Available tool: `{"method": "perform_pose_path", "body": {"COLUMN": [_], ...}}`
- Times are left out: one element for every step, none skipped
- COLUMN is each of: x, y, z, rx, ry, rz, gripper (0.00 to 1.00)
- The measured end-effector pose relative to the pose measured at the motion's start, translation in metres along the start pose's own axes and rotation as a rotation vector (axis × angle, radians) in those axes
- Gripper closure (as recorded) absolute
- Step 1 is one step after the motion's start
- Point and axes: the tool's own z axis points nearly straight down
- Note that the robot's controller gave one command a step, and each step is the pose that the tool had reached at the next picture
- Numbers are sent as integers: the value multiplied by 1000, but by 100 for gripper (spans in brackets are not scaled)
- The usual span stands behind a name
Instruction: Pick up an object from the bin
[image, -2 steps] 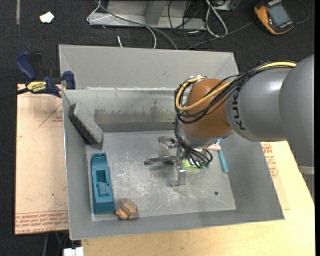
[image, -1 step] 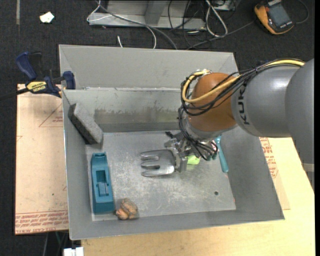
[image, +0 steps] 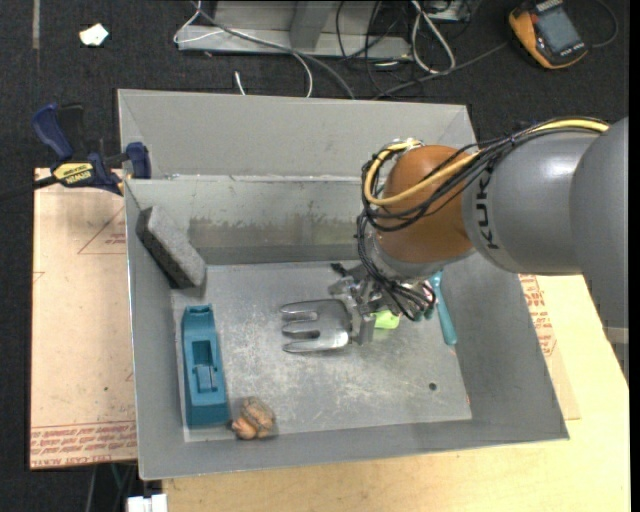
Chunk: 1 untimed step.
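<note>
My gripper (image: 289, 329) is low over the middle of the bin floor. Its three metal fingers (image: 300, 313) point left and stand apart with nothing between them, so it is open. Just behind the gripper's body, to the right, lies a small bright green piece (image: 386, 320), partly hidden by the wrist. A slim teal stick (image: 444, 322) lies at a slant right of that. A bit of red wire-like stuff (image: 430, 295) peeks out beneath the wrist.
A blue tape-dispenser-shaped block (image: 203, 366) lies along the left wall. A brown lumpy thing (image: 254, 419) sits by its near end at the front. A black bar (image: 169, 250) leans in the back left corner. The arm comes in from the right.
</note>
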Motion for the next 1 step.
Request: {"method": "perform_pose_path", "body": {"x": [4], "y": [-21], "z": [-18], "rx": [-1], "ry": [-2], "rz": [20], "gripper": [100]}}
